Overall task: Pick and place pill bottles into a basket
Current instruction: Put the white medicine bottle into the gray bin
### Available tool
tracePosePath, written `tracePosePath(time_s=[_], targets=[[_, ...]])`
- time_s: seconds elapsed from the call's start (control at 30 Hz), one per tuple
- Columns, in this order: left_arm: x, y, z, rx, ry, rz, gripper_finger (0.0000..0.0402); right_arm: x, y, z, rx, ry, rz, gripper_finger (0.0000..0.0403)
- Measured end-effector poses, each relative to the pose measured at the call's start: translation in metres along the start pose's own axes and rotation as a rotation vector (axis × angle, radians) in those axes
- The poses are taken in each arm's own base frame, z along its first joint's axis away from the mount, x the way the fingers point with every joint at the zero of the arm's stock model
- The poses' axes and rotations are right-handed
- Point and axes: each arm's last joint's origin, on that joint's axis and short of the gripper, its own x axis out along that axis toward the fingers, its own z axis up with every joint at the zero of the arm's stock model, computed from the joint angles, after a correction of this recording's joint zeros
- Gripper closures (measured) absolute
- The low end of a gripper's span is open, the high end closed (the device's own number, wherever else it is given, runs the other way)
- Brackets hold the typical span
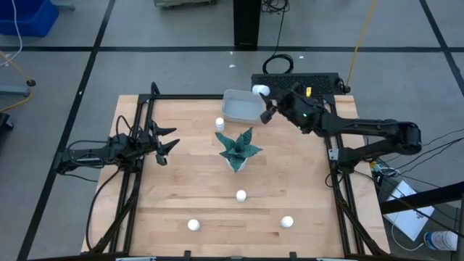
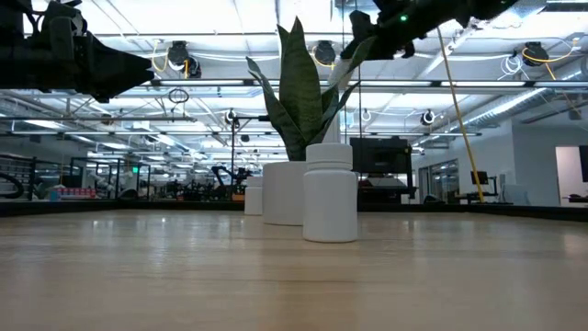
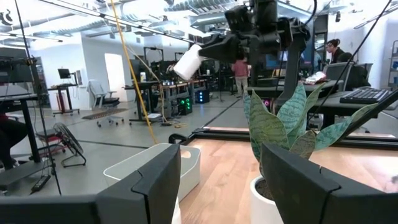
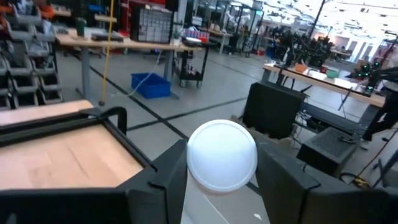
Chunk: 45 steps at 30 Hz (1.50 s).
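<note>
My right gripper (image 1: 266,103) is shut on a white pill bottle (image 1: 262,91), held in the air over the far right corner of the pale grey-blue basket (image 1: 239,109). The left wrist view shows this bottle (image 3: 188,62) high above the basket (image 3: 152,167). One bottle (image 1: 220,124) stands beside the basket's near left corner. Three more stand near the front: (image 1: 241,194), (image 1: 193,225), (image 1: 288,222). My left gripper (image 1: 168,145) is open and empty at the table's left, above the wood. My right gripper pinches the bottle's body between its two fingers (image 4: 166,180), one on each side. The fingers lie along the bottle, and its round cap (image 4: 222,155) points back toward the wrist. The bottle sticks out past the fingertips, tilted and lifted clear above the basket.
A green spiky plant (image 1: 238,148) in a white pot stands mid-table, in front of the basket. In the low view a bottle (image 2: 330,193) stands before the pot (image 2: 283,193). Black frame rails run along the table's left and right sides.
</note>
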Motion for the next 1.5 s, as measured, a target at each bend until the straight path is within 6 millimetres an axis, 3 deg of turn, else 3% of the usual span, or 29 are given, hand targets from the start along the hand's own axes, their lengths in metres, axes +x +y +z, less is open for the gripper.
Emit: tracePosePath(time_s=[0.23,0.43,0.6,0.83,1.17,1.5], targets=[[0.000,0.000,0.000,0.000,0.000,0.000,0.0174,0.042,-0.001,0.024,0.000,0.145,0.036,0.0253],[0.000,0.000,0.000,0.000,0.000,0.000,0.0174,0.086,-0.016,0.026,-0.006,0.300,0.116,0.0253],[0.000,0.000,0.000,0.000,0.000,0.000,0.0174,0.117,-0.037,-0.002,-0.106,0.458,0.147,0.0253],[0.000,0.000,0.000,0.000,0.000,0.000,0.0174,0.145,-0.062,-0.049,-0.030,0.631,0.203,0.0249],[0.000,0.000,0.000,0.000,0.000,0.000,0.0174,0.164,-0.053,-0.087,-0.026,0.725,0.267,0.0250],[0.000,0.000,0.000,0.000,0.000,0.000,0.0174,0.166,-0.050,-0.115,-0.004,0.773,0.304,0.0247]])
